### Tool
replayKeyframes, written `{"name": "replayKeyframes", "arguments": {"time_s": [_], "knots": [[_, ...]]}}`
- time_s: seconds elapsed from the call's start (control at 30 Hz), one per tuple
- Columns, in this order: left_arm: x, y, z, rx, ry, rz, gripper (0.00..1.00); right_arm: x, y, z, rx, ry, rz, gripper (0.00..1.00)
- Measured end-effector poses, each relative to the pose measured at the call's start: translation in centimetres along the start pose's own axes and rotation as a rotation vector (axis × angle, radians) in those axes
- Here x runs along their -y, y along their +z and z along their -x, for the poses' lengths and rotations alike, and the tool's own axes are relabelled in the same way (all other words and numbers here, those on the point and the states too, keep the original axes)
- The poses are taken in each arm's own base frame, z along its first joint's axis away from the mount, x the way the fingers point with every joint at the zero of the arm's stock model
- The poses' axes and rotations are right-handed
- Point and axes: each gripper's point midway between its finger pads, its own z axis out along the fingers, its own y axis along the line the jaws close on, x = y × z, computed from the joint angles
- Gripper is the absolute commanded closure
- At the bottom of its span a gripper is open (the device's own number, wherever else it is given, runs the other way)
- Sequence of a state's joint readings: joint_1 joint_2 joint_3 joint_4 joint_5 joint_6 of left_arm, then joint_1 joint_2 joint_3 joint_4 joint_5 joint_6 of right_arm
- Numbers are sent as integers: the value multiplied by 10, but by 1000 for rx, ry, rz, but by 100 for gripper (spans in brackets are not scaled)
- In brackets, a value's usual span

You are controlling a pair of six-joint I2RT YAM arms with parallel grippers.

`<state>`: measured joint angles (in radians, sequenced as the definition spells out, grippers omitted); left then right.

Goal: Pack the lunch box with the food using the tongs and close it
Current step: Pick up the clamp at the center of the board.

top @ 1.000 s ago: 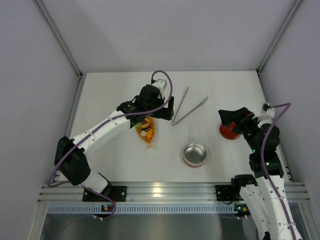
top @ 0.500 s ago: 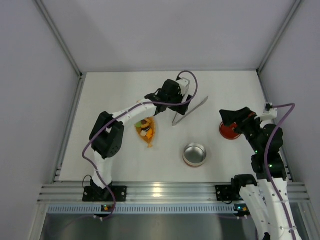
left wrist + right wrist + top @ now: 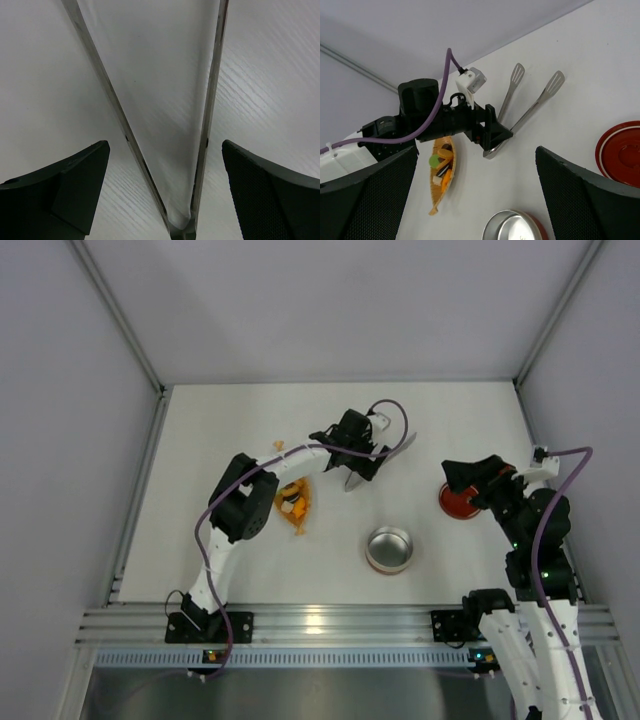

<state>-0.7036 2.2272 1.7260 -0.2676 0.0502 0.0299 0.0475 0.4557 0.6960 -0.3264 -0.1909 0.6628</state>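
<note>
Food (image 3: 436, 161) lies in orange boat-shaped tray (image 3: 298, 520) on counter (image 3: 220, 440), at 10 o'clock of lunch box (image 3: 389, 548). Left gripper (image 3: 164, 150) released, jaws wide astride joined end of tongs (image 3: 532, 106), touching neither arm. Lunch box uncovered; red lid (image 3: 455, 505) at its 2 o'clock. Right gripper (image 3: 468, 478) released, over lid.

Left arm reaches far across the white table (image 3: 215, 440). Left gripper (image 3: 352, 466) sits low over the joined end of the tongs (image 3: 402, 446), one slim arm showing to its right. Orange boat-shaped tray (image 3: 298, 520) lies just beside the forearm, food (image 3: 291, 499) inside. Lunch box (image 3: 389, 548) stands uncovered near the front. Right gripper (image 3: 465, 483) hangs over the red lid (image 3: 451, 505), well apart from the tin
</note>
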Motion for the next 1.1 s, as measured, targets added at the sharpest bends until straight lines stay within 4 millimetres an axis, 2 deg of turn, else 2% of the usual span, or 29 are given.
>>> {"name": "replayKeyframes", "arguments": {"time_s": [0.3, 0.77, 0.97, 1.1], "knots": [[4, 14, -20, -48, 5, -29, 1, 2, 1, -1, -2, -4, -9, 1], [3, 18, -17, -31, 12, -28, 4, 3, 1, -1, -4, -4, -10, 1], [2, 20, -14, -19, -6, -16, 9, 3, 1, -2, -4, -4, -9, 1], [0, 23, -13, -6, -30, 1, 16, 3, 1, -2, -5, -4, -9, 1]]}}
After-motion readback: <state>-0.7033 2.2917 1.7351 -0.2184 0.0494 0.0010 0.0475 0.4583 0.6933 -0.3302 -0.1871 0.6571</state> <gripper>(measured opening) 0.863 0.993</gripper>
